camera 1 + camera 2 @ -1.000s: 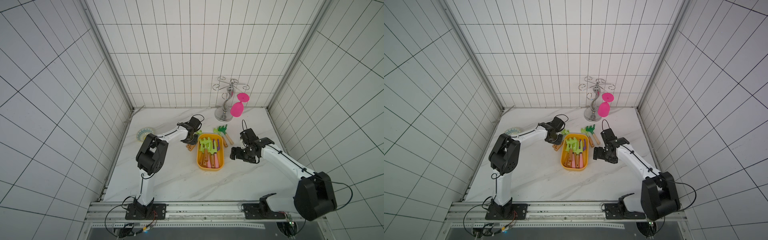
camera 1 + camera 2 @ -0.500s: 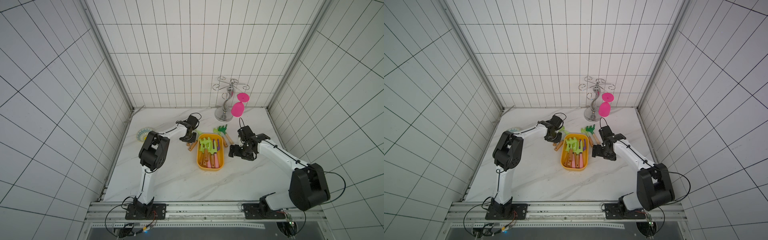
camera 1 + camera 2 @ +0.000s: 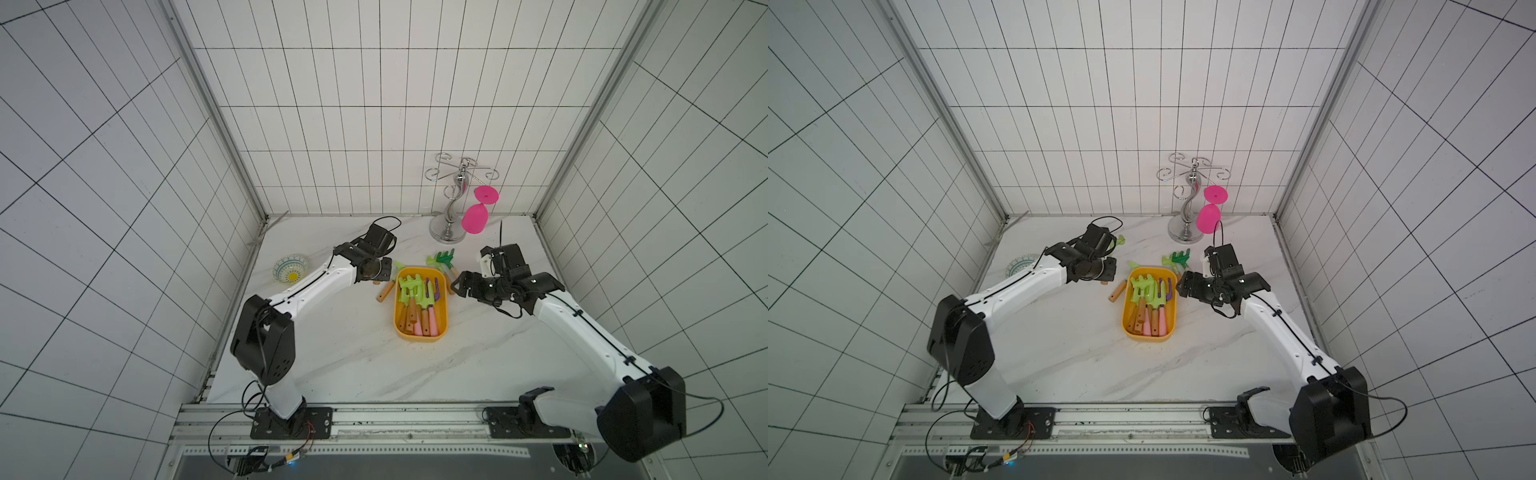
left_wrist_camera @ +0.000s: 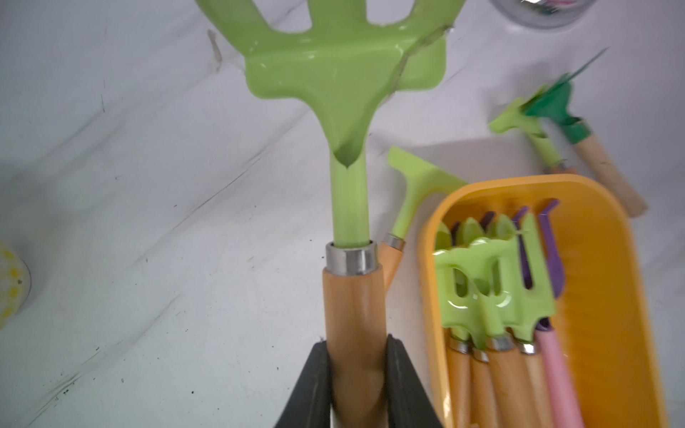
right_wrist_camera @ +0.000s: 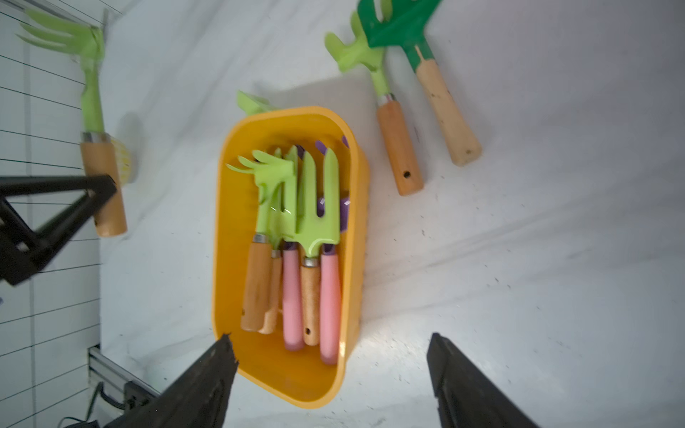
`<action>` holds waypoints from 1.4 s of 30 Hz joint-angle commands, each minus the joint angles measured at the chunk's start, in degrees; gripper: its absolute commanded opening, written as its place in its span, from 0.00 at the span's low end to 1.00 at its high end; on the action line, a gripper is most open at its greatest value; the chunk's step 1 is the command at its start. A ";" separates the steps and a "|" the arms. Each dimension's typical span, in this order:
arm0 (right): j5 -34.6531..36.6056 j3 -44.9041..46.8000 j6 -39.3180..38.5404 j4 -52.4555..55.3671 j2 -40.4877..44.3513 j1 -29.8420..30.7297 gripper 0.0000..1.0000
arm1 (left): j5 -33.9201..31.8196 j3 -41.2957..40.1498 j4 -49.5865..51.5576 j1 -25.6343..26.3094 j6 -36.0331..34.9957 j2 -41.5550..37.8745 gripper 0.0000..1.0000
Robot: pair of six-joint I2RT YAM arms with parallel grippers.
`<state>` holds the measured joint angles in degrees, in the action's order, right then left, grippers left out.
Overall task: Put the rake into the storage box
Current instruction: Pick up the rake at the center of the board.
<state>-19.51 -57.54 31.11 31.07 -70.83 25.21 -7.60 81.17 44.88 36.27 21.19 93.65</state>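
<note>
My left gripper (image 4: pixel 356 370) is shut on the wooden handle of a light-green rake (image 4: pixel 344 74), held off the table just left of the storage box's far end. In a top view the left gripper (image 3: pixel 1109 266) has the rake's head (image 3: pixel 1120 240) sticking out behind it. The storage box (image 3: pixel 419 334) is a yellow-orange tub (image 5: pixel 222 222) holding several rakes with wooden and pink handles. My right gripper (image 5: pixel 330 339) is open and holds nothing. It hovers beside the box's right side (image 3: pixel 457 284).
Another light-green rake (image 3: pixel 384 292) lies against the box's far-left corner. A dark-green rake (image 5: pixel 444 111) and a light-green one (image 5: pixel 398 148) lie past its far-right corner. A patterned bowl (image 3: pixel 291 269) sits at the left and a metal stand (image 3: pixel 451 224) with a pink glass (image 3: pixel 475 218) at the back.
My left gripper has closed on the rake's handle and lifted it. My right gripper has moved left and farther back, closer to the box.
</note>
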 commanded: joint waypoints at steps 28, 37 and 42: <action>-5.10 8.78 17.18 -24.67 4.38 12.67 0.53 | 4.66 -9.75 -13.77 18.64 5.70 -12.78 0.08; -13.30 8.84 16.16 -26.43 2.41 12.67 0.42 | 4.10 -10.37 -13.06 19.25 4.76 -14.15 0.08; -14.07 9.56 16.13 -28.15 2.58 12.67 0.24 | 5.92 -10.47 -13.07 19.44 3.71 -14.49 0.10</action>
<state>-32.18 -49.95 47.97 4.21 -68.16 37.52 -2.63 70.72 33.87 55.37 26.28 80.82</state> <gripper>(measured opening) 0.268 0.230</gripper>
